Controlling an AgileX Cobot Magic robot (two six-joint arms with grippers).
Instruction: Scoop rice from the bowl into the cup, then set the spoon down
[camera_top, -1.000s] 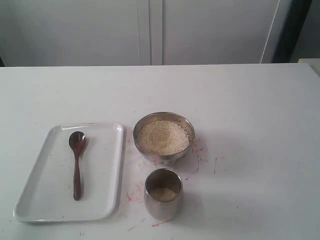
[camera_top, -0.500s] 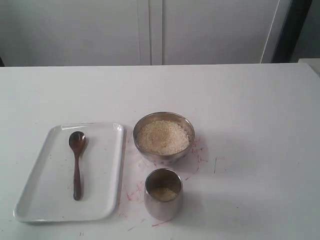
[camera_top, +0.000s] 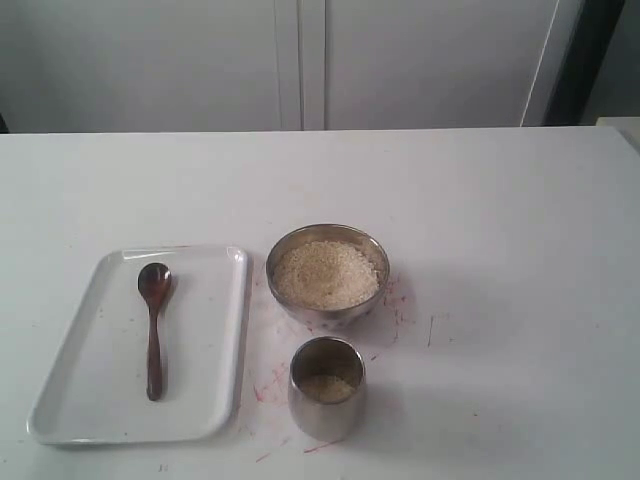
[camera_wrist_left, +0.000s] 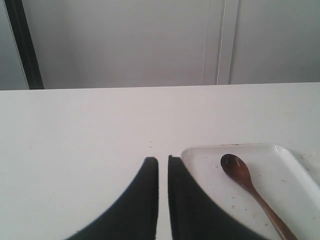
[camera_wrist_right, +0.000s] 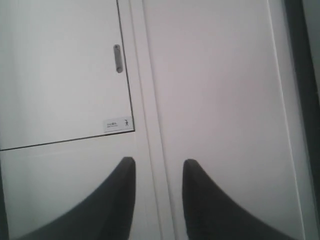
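The dark wooden spoon (camera_top: 153, 330) lies flat on a white tray (camera_top: 215, 330), head away from the front edge. To its right stands the steel bowl (camera_top: 330, 318), heaped with rice (camera_top: 326, 273). In front of the bowl is the steel cup (camera_top: 325, 415) with a little rice (camera_top: 327, 388) at its bottom. Neither gripper shows in the exterior view. My left gripper (camera_wrist_left: 163, 160) hovers high beside the tray (camera_wrist_left: 280, 160), left of the spoon (camera_wrist_left: 245, 175), its jaws nearly together and empty. My right gripper (camera_wrist_right: 159, 162) is open and empty, facing the cabinet.
Red marks stain the white table (camera_top: 500, 220) around the bowl and cup. White cabinet doors (camera_top: 300, 60) stand behind the table's far edge, one with a small handle (camera_wrist_right: 117, 58).
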